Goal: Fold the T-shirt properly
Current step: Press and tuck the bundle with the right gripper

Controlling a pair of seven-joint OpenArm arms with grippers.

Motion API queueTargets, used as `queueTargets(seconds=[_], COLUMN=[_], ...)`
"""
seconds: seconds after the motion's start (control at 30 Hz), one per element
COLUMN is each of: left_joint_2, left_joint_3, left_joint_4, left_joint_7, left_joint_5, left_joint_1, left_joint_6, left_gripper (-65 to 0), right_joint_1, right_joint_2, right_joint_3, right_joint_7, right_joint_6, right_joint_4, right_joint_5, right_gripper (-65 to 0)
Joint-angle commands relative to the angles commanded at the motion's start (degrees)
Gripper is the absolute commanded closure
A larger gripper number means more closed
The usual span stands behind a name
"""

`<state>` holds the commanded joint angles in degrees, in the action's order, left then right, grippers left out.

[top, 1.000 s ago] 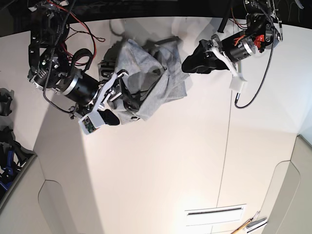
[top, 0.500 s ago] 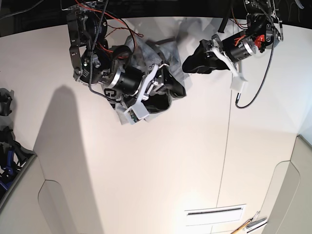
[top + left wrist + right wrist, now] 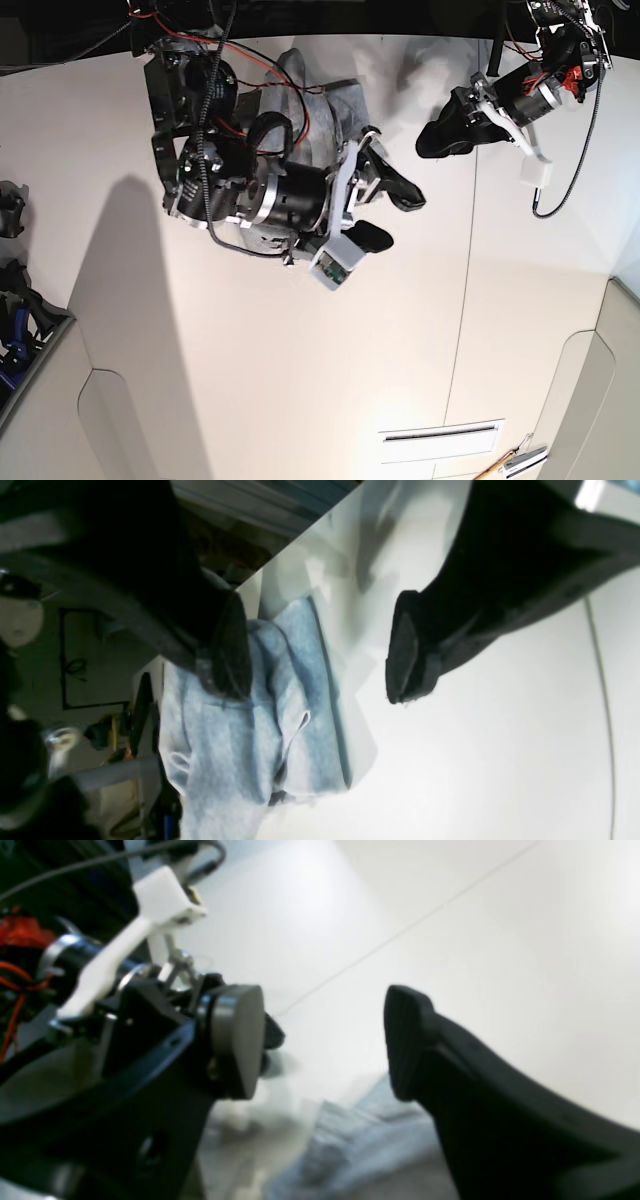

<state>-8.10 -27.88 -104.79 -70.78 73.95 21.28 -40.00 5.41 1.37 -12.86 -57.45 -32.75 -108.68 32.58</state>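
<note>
In the base view the T-shirt [image 3: 325,110] lies bunched near the top centre of the frame on the white table [image 3: 300,380], a rumpled grey heap mostly hidden behind the right arm's dark body and red and black wiring. The right gripper [image 3: 385,212] sits just right of the heap, toward the centre of the frame, its two black fingers spread wide apart with nothing between them, bare table showing below. The right wrist view agrees: its fingers [image 3: 235,1040] stand well apart in the middle of the picture, and beyond the gap a fold of the T-shirt [image 3: 360,1135] rests low in the frame on the table [image 3: 450,940], not touched by either pad. In that same view the other arm's white bracket and red wires show at the upper left. The left gripper [image 3: 450,128] is in the upper right of the base view, clear of the cloth and over bare table; its black fingers overlap there, so its state is hard to read from that angle. The left wrist view settles it: the two dark fingers [image 3: 405,650] are wide apart and hold nothing, with the T-shirt [image 3: 250,740] crumpled at lower left of that picture, a hemmed edge or sleeve looping in the middle of the pile. One finger appears to overlap the cloth's upper edge in that view, though whether it touches is unclear.
</note>
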Motion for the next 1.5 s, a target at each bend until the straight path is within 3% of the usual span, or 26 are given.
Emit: queueTargets(seconds=[0.17,0.3,0.57,0.73,0.9,1.13,1.27,1.37,1.5], left_joint_2=[-0.8,-0.8,-0.9,-2.2,-2.6,-2.6,-2.6,-3.6,-4.7], left_joint_3=[0.0,0.1,0.2,0.2,-0.3,-5.3,-9.4,-10.3,-10.3], left_joint_4=[0.0,0.0,0.0,0.0,0.0,0.0,0.0,0.0,0.0], left_joint_7=[-1.3,-1.6,-1.6,-1.7,-1.7,-1.7,-3.0,-4.0,-5.0], left_joint_5=[3.7,5.6,5.5,5.6,5.6,7.4,9.5,9.9,9.9], left_joint_1=[0.0,-1.3,-4.5,-4.4,-4.5,-4.5,-4.5,-4.4,-4.3], left_joint_6=[0.0,0.0,0.0,0.0,0.0,0.0,0.0,0.0,0.0], left_gripper=[-44.9,-44.9,-44.9,-44.9,-44.9,-44.9,-44.9,-44.9,-44.9], right_joint_1=[-6.4,-12.5,-21.1,-21.1,-21.0,-15.8,-11.2,-8.8,-8.9], right_joint_2=[-4.5,-7.6,-7.5,-6.6,-4.0,-0.8,0.1,0.1,0.0], right_joint_3=[6.9,8.6,7.6,1.7,-3.7,-9.1,-9.2,-7.1,0.4], right_joint_7=[0.0,0.0,4.3,10.6,12.9,12.8,10.4,7.8,4.6], right_joint_6=[0.26,-0.55,-0.72,-0.68,-0.72,-0.7,-0.44,0.0,1.05], right_joint_4=[-1.1,-1.1,-0.7,2.4,6.1,5.9,5.5,3.9,-1.9], right_joint_5=[3.7,7.7,7.0,1.5,-2.3,-2.2,-3.6,-4.3,-4.1], right_gripper=[-37.1,-37.1,-37.1,-37.1,-37.1,-37.1,-37.1,-37.1,-37.1])
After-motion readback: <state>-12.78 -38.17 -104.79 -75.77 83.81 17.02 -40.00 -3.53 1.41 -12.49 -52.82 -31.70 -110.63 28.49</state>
